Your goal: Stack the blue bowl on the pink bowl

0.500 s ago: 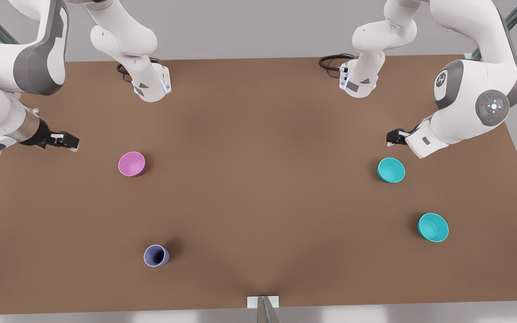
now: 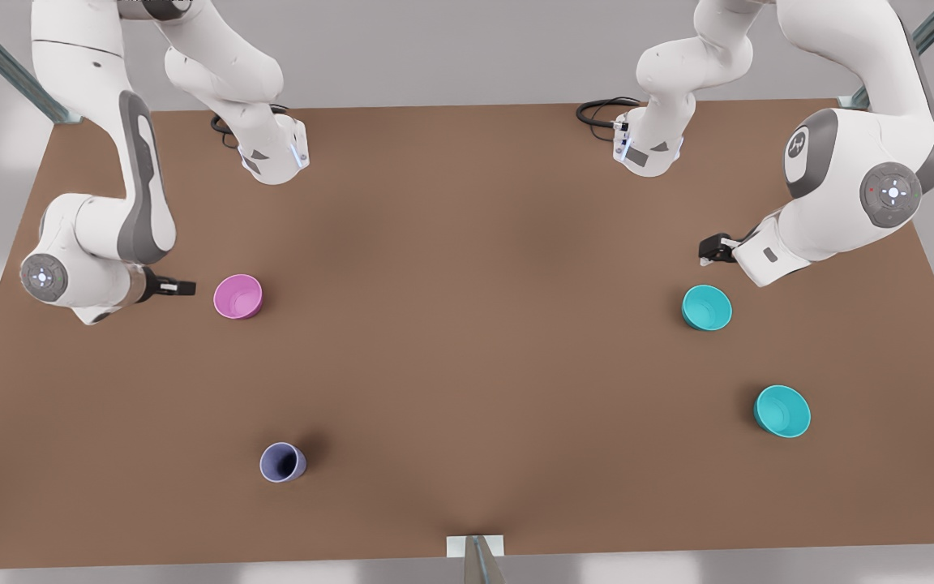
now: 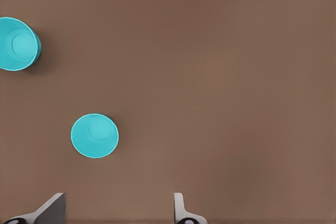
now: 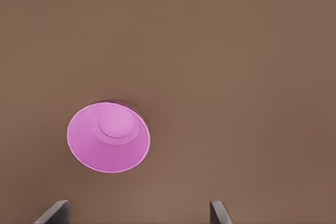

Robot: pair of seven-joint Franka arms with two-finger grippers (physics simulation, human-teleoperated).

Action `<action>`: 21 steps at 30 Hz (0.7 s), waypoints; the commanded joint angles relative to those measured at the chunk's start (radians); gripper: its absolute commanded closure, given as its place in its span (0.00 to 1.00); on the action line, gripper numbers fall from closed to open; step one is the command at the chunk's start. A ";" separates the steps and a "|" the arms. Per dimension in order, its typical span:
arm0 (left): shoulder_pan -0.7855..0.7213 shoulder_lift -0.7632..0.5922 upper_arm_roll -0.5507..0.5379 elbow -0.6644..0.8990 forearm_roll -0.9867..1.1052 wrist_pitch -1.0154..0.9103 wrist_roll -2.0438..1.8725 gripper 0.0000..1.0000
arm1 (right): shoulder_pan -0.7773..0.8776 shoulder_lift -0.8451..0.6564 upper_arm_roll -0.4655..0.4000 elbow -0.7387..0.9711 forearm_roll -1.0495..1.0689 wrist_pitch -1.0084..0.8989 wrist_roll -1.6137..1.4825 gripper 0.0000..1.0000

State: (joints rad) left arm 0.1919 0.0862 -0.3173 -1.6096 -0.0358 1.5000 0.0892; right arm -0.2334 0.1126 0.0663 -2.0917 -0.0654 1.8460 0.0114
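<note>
The pink bowl point(image 2: 237, 296) stands upright on the brown table toward the front view's left, and my right wrist view looks down into it point(image 4: 108, 137). My right gripper point(image 2: 186, 287) sits just left of it, open point(image 4: 136, 213), apart from the rim. The blue bowl point(image 2: 707, 307) is on the front view's right, seen also from the left wrist point(image 3: 94, 135). My left gripper point(image 2: 709, 250) hovers just behind it, open point(image 3: 118, 211), holding nothing.
A slightly wider teal bowl point(image 2: 782, 411) stands nearer the front edge at the right, also in the left wrist view point(image 3: 17, 44). A lavender-blue cup point(image 2: 282, 462) stands at the front left. Both arm bases point(image 2: 272, 154) sit at the table's back edge.
My right arm swung in from the front view's far left, and its gripper is now close beside the pink bowl. The left arm and all bowls stayed put.
</note>
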 commanded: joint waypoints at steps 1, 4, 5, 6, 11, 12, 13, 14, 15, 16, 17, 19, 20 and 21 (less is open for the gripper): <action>0.000 -0.002 -0.002 0.000 0.001 0.000 0.007 0.00 | 0.005 0.007 0.001 -0.056 0.004 0.300 -0.036 0.00; 0.000 -0.002 -0.002 0.000 0.001 0.000 0.007 0.00 | 0.005 0.071 0.001 -0.059 0.073 0.315 -0.036 0.00; 0.000 0.000 0.000 0.000 0.001 0.000 0.007 0.00 | -0.001 0.090 0.001 -0.060 0.075 0.320 -0.036 0.00; 0.000 0.001 0.000 0.000 0.001 0.000 0.007 0.00 | -0.001 0.096 0.001 -0.067 0.075 0.325 -0.036 0.00; 0.000 0.003 0.000 0.000 0.001 0.000 0.007 0.00 | -0.020 0.099 0.001 -0.146 0.075 0.400 -0.044 0.00; 0.001 0.003 0.000 -0.001 0.001 0.000 0.007 0.00 | -0.029 0.093 0.001 -0.194 0.073 0.456 -0.050 0.00; 0.001 0.003 0.000 -0.001 0.001 0.000 0.007 0.00 | -0.037 0.091 0.001 -0.220 0.073 0.486 -0.051 0.00; 0.001 0.003 0.000 -0.001 0.002 0.000 0.007 0.00 | -0.040 0.081 0.001 -0.243 0.073 0.502 -0.053 0.00; 0.003 0.004 0.000 -0.003 0.002 0.000 0.007 0.00 | -0.050 0.079 0.001 -0.269 0.073 0.529 -0.070 0.00; 0.001 0.004 0.000 -0.003 0.002 0.000 0.007 0.00 | -0.050 0.081 0.001 -0.278 0.075 0.539 -0.070 0.00; 0.003 0.004 0.000 -0.003 0.002 0.000 0.007 0.00 | -0.050 0.090 0.001 -0.283 0.075 0.541 -0.070 0.00; 0.001 0.004 0.000 -0.003 0.002 0.000 0.007 0.00 | -0.050 0.116 0.004 -0.291 0.116 0.541 -0.071 0.00; 0.001 0.003 0.000 -0.003 0.002 0.000 0.007 0.00 | -0.050 0.124 0.007 -0.297 0.124 0.542 -0.071 0.00; 0.001 0.003 0.000 -0.003 0.002 -0.001 0.007 0.00 | -0.049 0.134 0.009 -0.298 0.138 0.542 -0.071 0.00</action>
State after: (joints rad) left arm 0.1947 0.0901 -0.3159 -1.6126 -0.0344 1.5004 0.0944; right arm -0.2829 0.2413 0.0736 -2.3874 0.0411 2.3376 -0.0238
